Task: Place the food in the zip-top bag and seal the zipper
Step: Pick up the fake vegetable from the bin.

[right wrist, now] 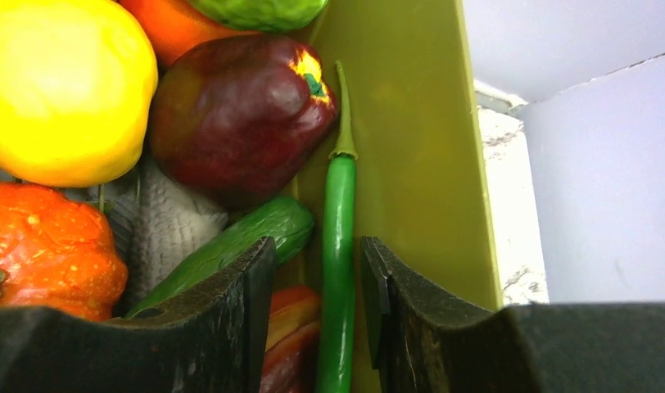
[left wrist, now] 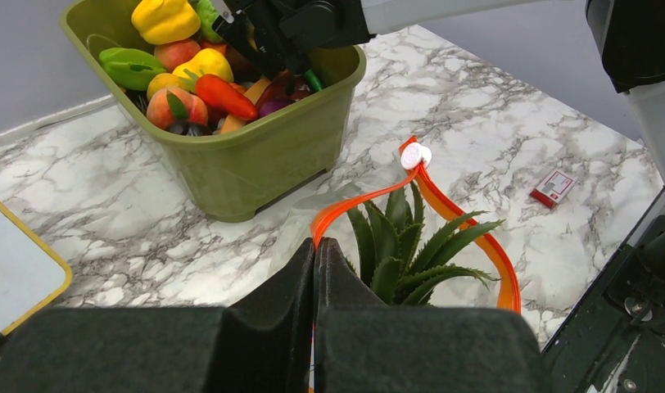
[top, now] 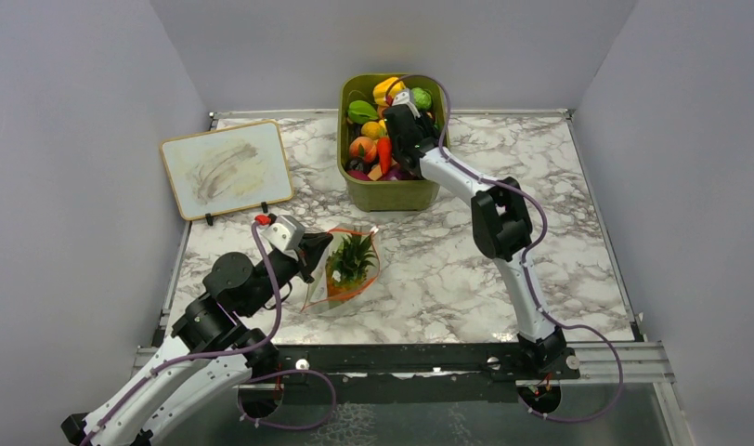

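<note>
White-grey marbled bench, plain grey walls on three sides. Zip-top bag lies near-left on the bench, mouth open, toy pineapple inside. Left claw is pinched closed on the bag's orange zipper edge. Olive bin of toy produce sits at the back. Right claw is inside it, fingers parted astride a green chili. Whiteboard is propped far left.

Left gripper fingers pressed flat together on the zipper, an orange-red loop around a spiky green leafy top. White slider at far end. Olive-green bin beyond holds toy produce; right gripper reaches in.
</note>
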Motion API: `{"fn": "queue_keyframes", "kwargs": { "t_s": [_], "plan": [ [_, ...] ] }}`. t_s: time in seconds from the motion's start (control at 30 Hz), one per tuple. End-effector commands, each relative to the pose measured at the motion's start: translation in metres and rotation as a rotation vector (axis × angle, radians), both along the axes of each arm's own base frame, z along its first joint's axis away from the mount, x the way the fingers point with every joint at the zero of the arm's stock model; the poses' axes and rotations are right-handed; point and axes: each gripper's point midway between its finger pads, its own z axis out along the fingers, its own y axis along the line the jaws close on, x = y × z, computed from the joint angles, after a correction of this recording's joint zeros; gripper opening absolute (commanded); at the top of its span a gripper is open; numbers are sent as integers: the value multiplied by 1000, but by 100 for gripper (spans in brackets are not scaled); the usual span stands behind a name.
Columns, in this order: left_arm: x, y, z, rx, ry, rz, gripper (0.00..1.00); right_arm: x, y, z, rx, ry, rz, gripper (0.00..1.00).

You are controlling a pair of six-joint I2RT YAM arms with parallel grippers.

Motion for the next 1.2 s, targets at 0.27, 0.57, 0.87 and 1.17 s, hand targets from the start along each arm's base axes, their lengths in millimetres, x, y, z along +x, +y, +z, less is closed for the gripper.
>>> {"fn": "queue_keyframes", "kwargs": {
  "t_s": [0.27, 0.57, 0.87, 1.17],
  "plan": [
    [2, 8, 20, -54, -70, 39, 0, 15, -18, 27, -118, -73, -43, 28],
    [2, 13, 21, -60, -78, 58, 0, 8, -15, -10, -82, 17, -30, 33],
    [2, 13, 22, -63, -81, 55, 0, 5, -28, -9, -179, 13, -67, 31],
    [3, 18, 24, -69, -86, 78, 0, 5, -34, 2, -278, -6, -54, 13]
  ]
}}
